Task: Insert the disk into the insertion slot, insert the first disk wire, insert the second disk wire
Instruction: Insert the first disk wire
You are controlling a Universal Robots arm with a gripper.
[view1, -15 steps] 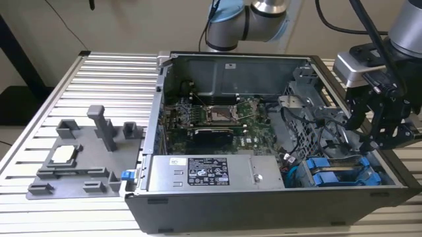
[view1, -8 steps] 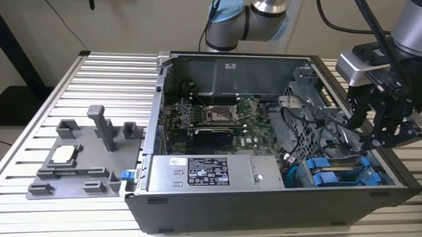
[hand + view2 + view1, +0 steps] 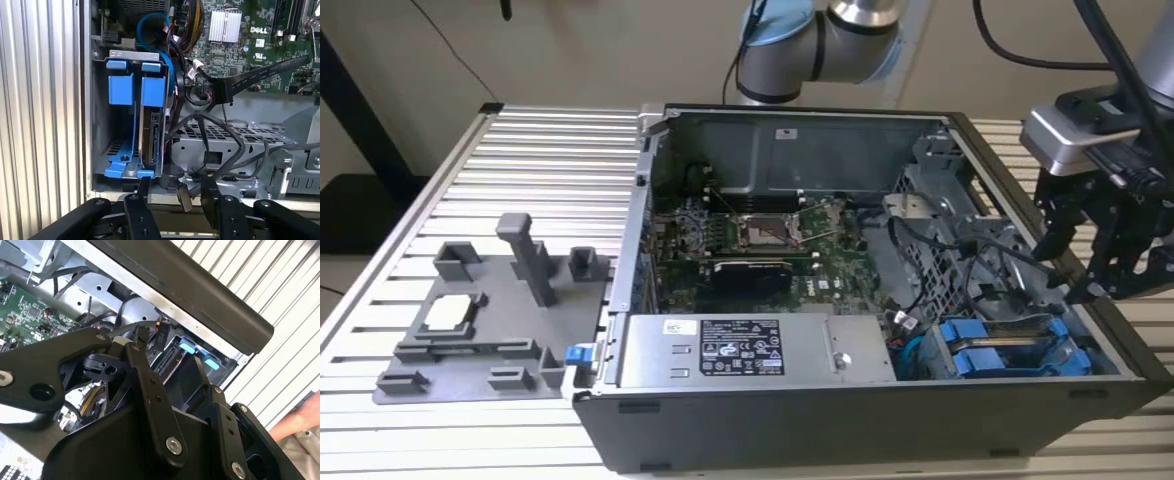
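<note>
The disk [image 3: 150,141] stands on edge in its blue carrier inside the insertion slot [image 3: 100,125], a bay of the grey drive cage; its blue front [image 3: 983,358] sits beside a second blue carrier [image 3: 120,85]. Loose black wires [image 3: 220,132] loop just behind the cage. One dark connector [image 3: 184,198] hangs between my fingertips with a gap on each side. My gripper [image 3: 176,192] is open, hovering over the case's edge on the exterior view's right [image 3: 1071,265], a short way from the disk's rear end. In the second wrist view the gripper [image 3: 170,352] points at the blue carriers [image 3: 200,354].
The open computer case [image 3: 854,420] holds a motherboard [image 3: 761,240] and a silver labelled power-supply box [image 3: 747,350]. A grey fixture [image 3: 480,320] lies on the slatted table at the exterior view's left. A person's bare arm is at the second wrist view's right edge, away from the case.
</note>
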